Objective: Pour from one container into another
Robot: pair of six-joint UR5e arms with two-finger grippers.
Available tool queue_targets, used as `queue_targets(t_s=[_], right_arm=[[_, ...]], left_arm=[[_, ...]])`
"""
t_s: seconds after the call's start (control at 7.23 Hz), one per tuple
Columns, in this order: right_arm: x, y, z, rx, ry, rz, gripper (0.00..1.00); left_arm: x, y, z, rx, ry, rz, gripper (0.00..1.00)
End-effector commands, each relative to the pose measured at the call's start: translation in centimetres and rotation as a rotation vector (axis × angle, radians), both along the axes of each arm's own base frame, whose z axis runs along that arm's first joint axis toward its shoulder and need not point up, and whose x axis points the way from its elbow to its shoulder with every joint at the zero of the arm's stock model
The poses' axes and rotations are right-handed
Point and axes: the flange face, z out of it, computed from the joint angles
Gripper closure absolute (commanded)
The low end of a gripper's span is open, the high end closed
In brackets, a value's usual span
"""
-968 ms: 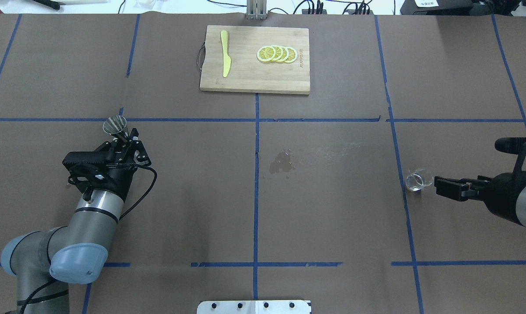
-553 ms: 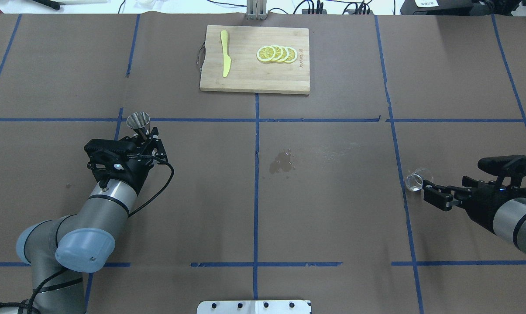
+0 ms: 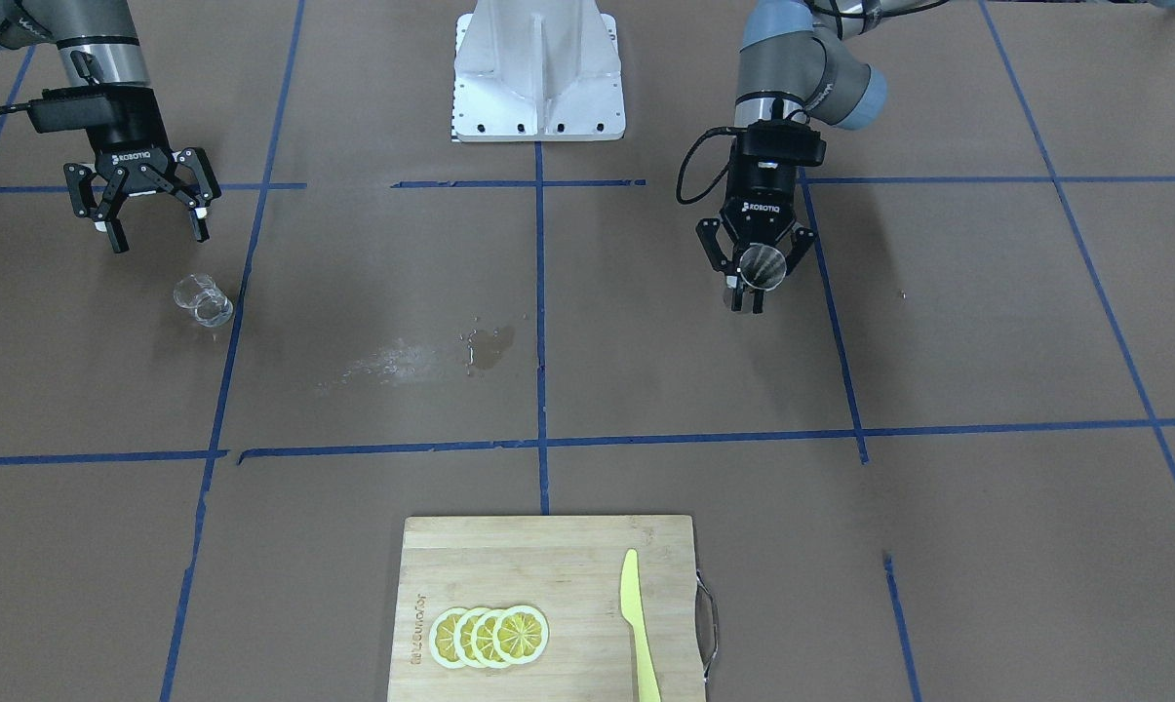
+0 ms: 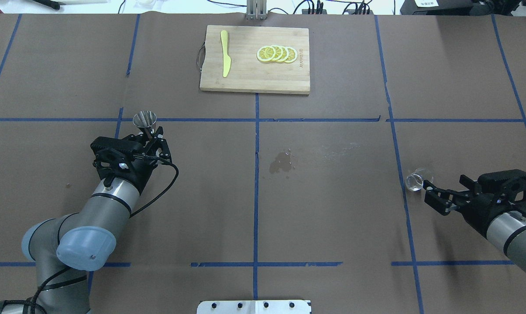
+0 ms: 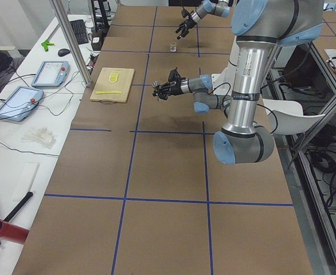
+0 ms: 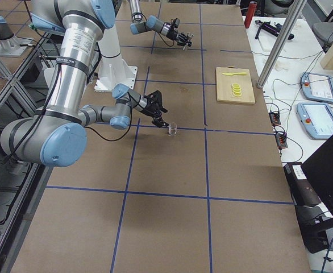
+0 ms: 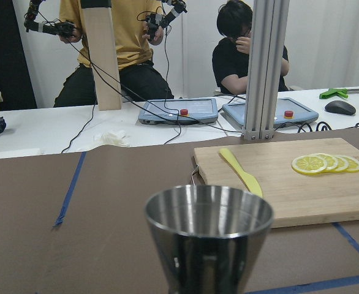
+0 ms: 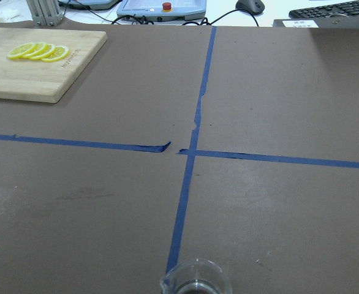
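While your left tool (image 4: 152, 133) has the jigger (image 4: 145, 118) clamped at its narrow waist and upright, mouth up, clear of the bench (image 4: 332, 218), nothing has been poured. You are at the carry step. Whether the jigger holds any liquid cannot be told from the wrist view.

The glass cup (image 4: 415, 181) stands on the opposite side of the bench, well apart from the jigger. Your right tool (image 3: 158, 234) hangs just beside it on the robot's side, jaws spread wide and holding nothing; the cup is not between the fingers.

The next move, as it looks, is to bring the two together: either close the right tool around the cup to steady or fetch it, or carry the jigger level across until its lip is over the cup's rim, and only then tip it.

A wet patch (image 4: 282, 162) lies on the paper between them. The cutting board (image 4: 254, 80), with lemon slices (image 4: 276, 54) and a yellow knife (image 4: 225, 53), sits at the far edge, outside the straight path.
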Motion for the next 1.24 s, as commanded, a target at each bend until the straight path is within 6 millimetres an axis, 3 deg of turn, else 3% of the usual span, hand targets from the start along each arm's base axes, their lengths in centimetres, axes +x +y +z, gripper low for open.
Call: queue_targets(t_s=[0.0, 0.14, 0.41, 0.55, 0.83, 1.11], right_arm=[[-4.1, 0.2, 1.9, 0.076, 0.028, 0.070, 0.00], [-5.8, 0.0, 2.2, 0.094, 0.028, 0.093, 0.00], [-6.4, -0.4, 3.8, 0.115, 0.056, 0.137, 0.00], [-6.4, -0.4, 3.9, 0.116, 0.053, 0.139, 0.00], [-9.0, -0.8, 3.8, 0.119, 0.046, 0.137, 0.00], [-8.7, -0.9, 4.8, 0.116, 0.060, 0.145, 0.00]], left_arm=[[0.7, 0.0, 1.3, 0.010, -0.017, 0.006, 1.00], [0.7, -0.1, 1.5, 0.009, -0.021, 0.005, 1.00], [0.7, -0.1, 1.6, 0.008, -0.022, 0.003, 1.00], [0.8, -0.2, 1.7, 0.006, -0.023, 0.003, 1.00], [0.8, -0.2, 1.7, 0.006, -0.022, 0.002, 1.00], [0.8, -0.2, 1.7, 0.006, -0.020, 0.002, 1.00]])
